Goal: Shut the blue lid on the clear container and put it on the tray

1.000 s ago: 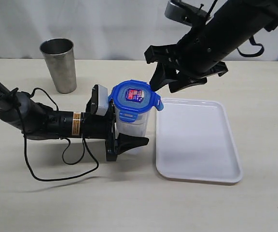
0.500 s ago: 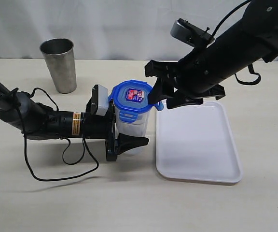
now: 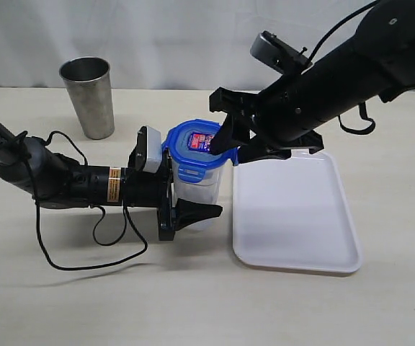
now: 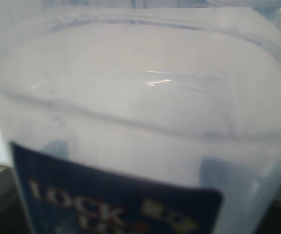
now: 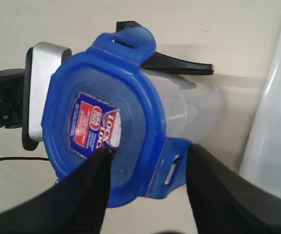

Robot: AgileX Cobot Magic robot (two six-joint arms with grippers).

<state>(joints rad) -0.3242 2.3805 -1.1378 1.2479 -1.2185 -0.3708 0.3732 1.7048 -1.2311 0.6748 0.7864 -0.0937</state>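
1. Pressing down from here carries risk. The right gripper [image 3: 241, 146] hangs with its jaws spread over the small rounded blue plastic lid [image 3: 197, 144]. One fingertip is above the sticker, and the other is past a flap that sticks outward.
2. An off-centre push could tilt the lid or skid off it, leaving the flaps unsnapped.
3. The tall translucent plastic container [image 3: 197, 189] stands clamped between the jaws of the left gripper [image 3: 193, 203]. A hard shove might twist it in that hold.
4. The flat white rectangular tray [image 3: 294, 216] lies just beside the right jaws. Lifting the container before the flaps are snapped could shed the lid.

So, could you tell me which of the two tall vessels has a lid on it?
The clear container, topped by the blue lid; the grey steel cup stands open and ungripped.
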